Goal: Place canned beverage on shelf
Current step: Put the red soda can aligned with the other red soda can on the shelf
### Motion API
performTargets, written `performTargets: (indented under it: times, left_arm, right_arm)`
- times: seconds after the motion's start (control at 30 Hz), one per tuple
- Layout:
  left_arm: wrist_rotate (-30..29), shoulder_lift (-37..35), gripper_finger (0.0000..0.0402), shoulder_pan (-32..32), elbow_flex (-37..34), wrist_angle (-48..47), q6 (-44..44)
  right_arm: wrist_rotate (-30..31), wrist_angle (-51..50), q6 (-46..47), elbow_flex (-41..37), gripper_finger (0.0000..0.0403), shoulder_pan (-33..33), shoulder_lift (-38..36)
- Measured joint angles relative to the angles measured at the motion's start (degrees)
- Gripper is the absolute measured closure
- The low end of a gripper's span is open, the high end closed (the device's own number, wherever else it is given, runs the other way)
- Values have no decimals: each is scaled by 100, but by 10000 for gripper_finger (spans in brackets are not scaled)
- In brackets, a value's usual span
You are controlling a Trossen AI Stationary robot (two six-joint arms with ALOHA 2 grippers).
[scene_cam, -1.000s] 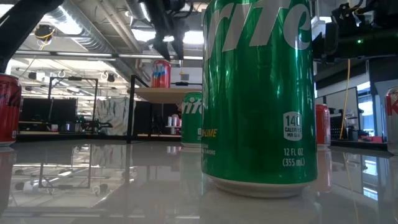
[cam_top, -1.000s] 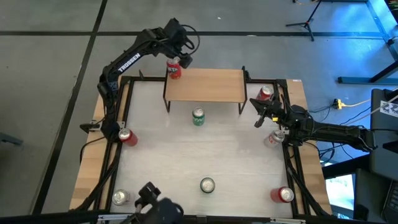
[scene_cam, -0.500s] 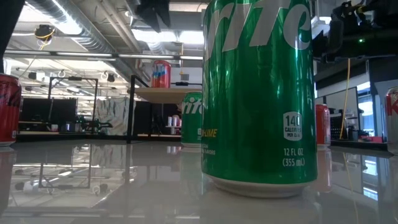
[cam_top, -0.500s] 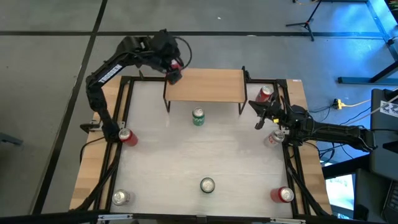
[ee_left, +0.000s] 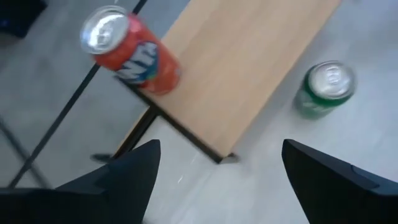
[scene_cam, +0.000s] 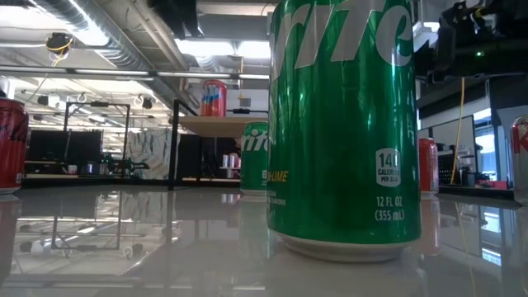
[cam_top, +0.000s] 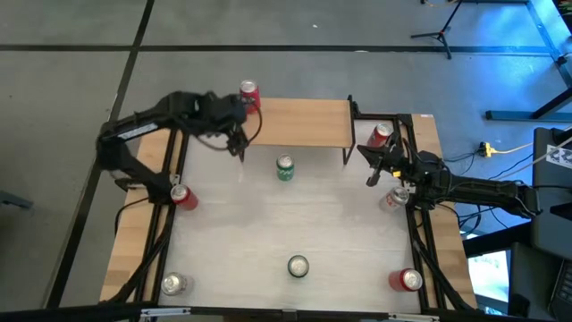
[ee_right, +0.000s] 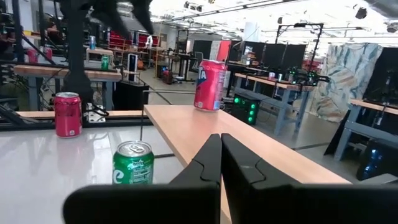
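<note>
The shelf [cam_top: 299,122] stands at the table's far side. A red can [cam_top: 249,96] stands upright by its base on the shelf's far left corner; it also shows in the left wrist view [ee_left: 132,51] and the right wrist view [ee_right: 209,85]. My left gripper [cam_top: 238,141] is open and empty, beside the shelf's left end and above the table [ee_left: 217,180]. My right gripper [cam_top: 371,165] is shut and empty near the shelf's right end [ee_right: 221,163]. A green can [cam_top: 285,168] stands on the table in front of the shelf.
Several more cans stand on the table: red ones at the left [cam_top: 183,197], far right [cam_top: 382,134] and near right [cam_top: 407,280], silver ones [cam_top: 172,284] [cam_top: 393,199], and a green one [cam_top: 298,266] that fills the low view [scene_cam: 342,124].
My left gripper has come away from the red can and gone from the shelf's far left corner toward the table's left and near side. The red can stays upright on the shelf's corner.
</note>
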Motion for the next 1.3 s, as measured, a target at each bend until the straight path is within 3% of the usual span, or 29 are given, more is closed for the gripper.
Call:
performTargets:
  times: [0.13, 0.33, 0.5, 0.7, 0.83, 0.97, 1.1, 1.3]
  left_arm:
    - [31, -813, 74, -281, -1405, 1374, 58]
    - [252, -1836, 74, -467, -3461, 4159, 750]
    - [1462, -2170, 74, -364, -4883, 6759, 1697]
    - [2336, -2197, 74, -206, -5776, 8978, 2496]
    - [2436, -2195, 74, -169, -6116, 9431, 2786]
    - [2393, -2199, 74, -106, -6134, 9421, 2925]
    - [2393, -2197, 74, -98, -6134, 9387, 2930]
    - [2467, -2197, 74, -98, -6131, 9228, 2901]
  right_arm:
    - [184, -133, -30, 55, 398, 0, 104]
    - [704, -1216, 7, 704, 398, 0, 420]
    - [1447, -1915, 125, 1357, 398, -2, 822]
    - [1865, -2845, 151, 2320, 398, -2, 1228]
    - [2170, -3497, 147, 3055, 397, 0, 1544]
    - [3008, -4371, 148, 3836, 375, -22, 1915]
    - [3451, -5445, 198, 4693, 310, -368, 2290]
    - [3048, -7297, 671, 5895, 188, -1491, 3017]
